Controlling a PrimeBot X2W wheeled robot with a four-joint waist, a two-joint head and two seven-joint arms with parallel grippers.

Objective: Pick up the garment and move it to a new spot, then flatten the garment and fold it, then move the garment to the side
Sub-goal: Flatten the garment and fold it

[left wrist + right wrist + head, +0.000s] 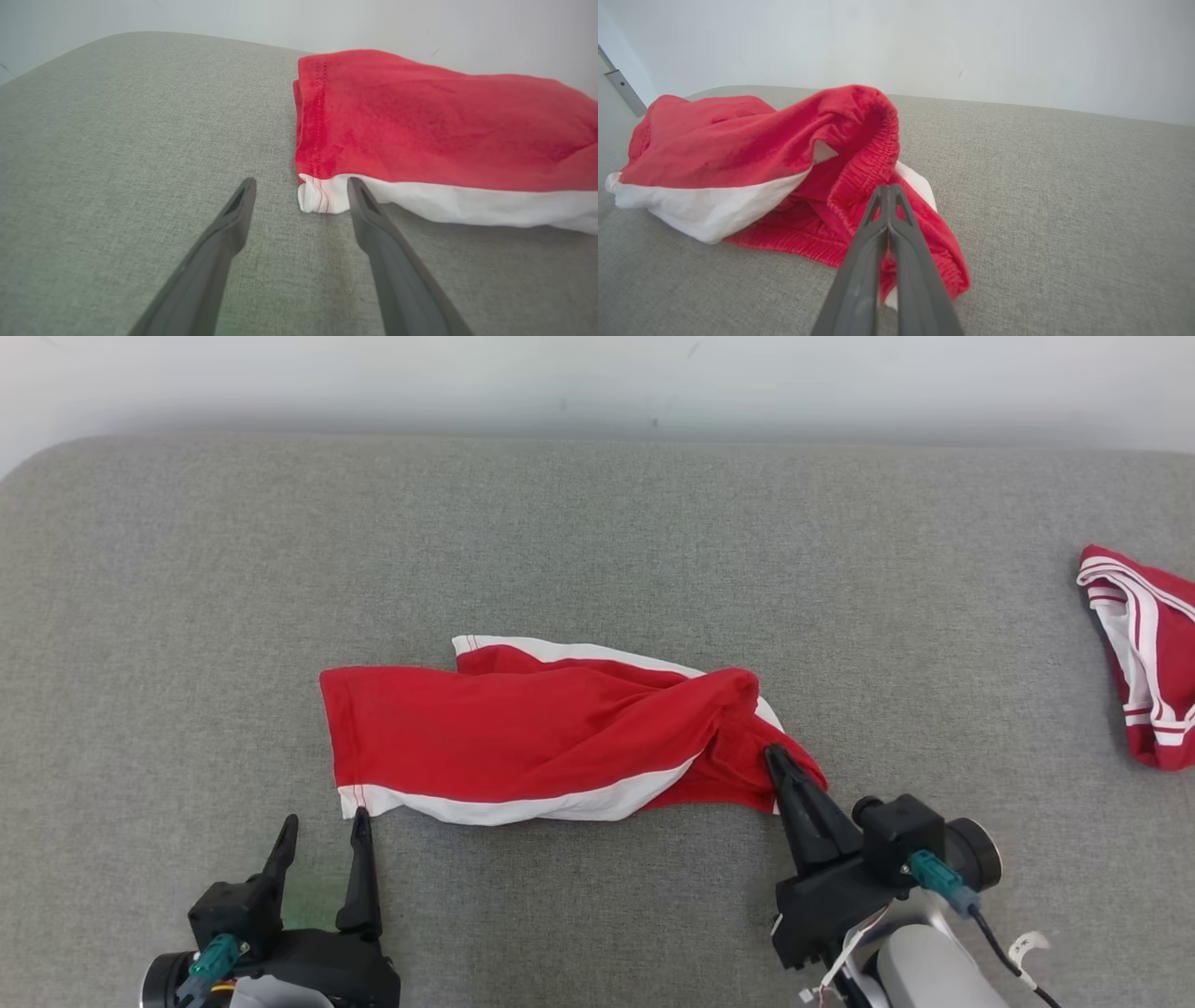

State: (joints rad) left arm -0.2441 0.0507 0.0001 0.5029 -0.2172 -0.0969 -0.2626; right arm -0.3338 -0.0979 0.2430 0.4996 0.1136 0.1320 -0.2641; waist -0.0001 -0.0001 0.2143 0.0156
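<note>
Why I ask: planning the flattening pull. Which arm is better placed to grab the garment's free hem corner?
Left. The left tool stands open at the white hem corner of the garment, probably a short reach; the right tool is shut and empty at the waistband end.

Plain lab-like room: grey fabric-covered table (597, 523) against a bare white wall (597, 378)

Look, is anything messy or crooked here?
Yes. The shorts are bunched and twisted at the waistband end, where the right gripper is shut and empty; the other end lies flatter. Another red garment lies crumpled far to the right.
</note>
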